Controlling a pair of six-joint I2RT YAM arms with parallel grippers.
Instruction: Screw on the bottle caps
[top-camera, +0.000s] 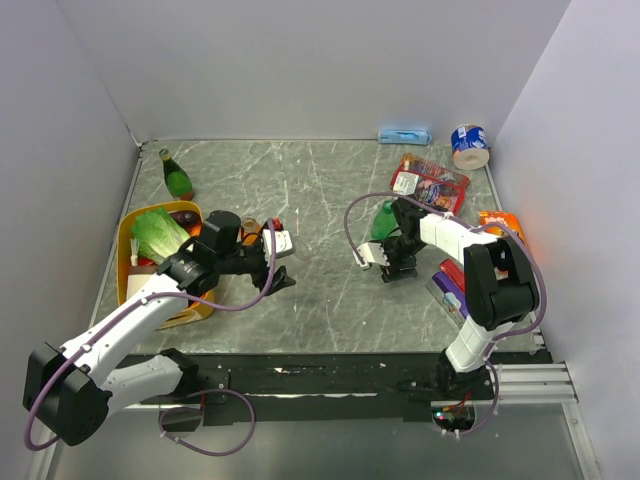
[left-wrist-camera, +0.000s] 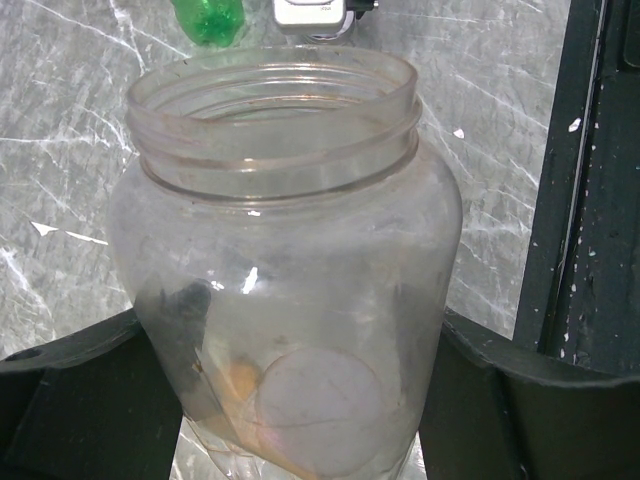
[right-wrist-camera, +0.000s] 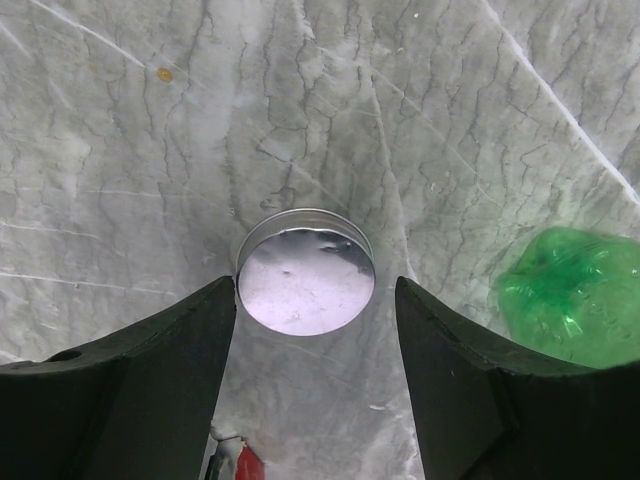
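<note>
Clear bottle (left-wrist-camera: 290, 230) clamped in left claw (left-wrist-camera: 290, 345).

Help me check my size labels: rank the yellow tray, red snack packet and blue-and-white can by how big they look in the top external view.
1. yellow tray
2. red snack packet
3. blue-and-white can
Packet and can lie close together, so nearness hardly matters.

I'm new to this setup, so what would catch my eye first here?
The open clear bottle gripped in the left pincer, filling its wrist view. Next, the round cap framed between the fingers of the right pincer, with a green bottle just beside.
</note>
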